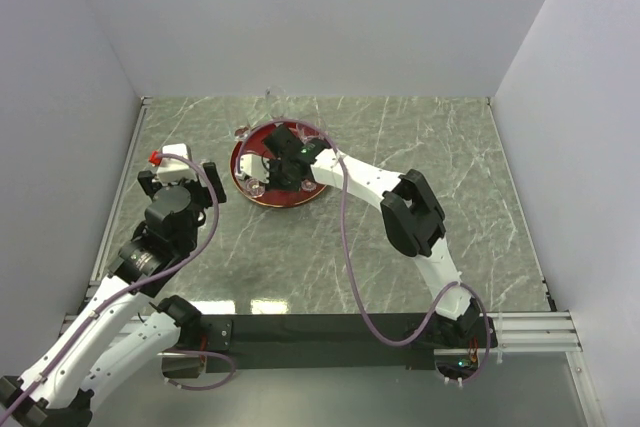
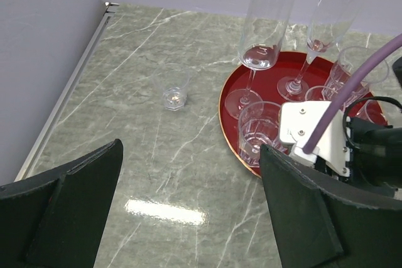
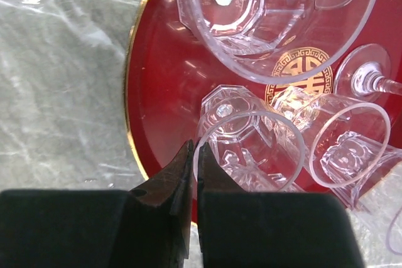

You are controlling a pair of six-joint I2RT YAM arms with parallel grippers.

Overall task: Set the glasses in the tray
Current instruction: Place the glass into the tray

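One short clear tumbler (image 2: 174, 92) sits on grey marble surface (image 2: 125, 174), left of round dark-red glossy tray (image 2: 227, 127). I see right gripper (image 3: 195, 167) pinching rim of faceted in-tray tumbler (image 3: 251, 149); left gripper (image 2: 190, 155) wide, empty.

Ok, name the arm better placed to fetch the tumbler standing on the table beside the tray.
Left, I'd say. The left gripper is open and empty, facing the tumbler across bare table. The right gripper is shut on the rim of a glass in the tray.

A robotics lab test cell: plain white walls (image 1: 300, 17) box in a marble-patterned tabletop (image 1: 450, 177) (aluminium rail (image 1: 530, 327) along its near edge).
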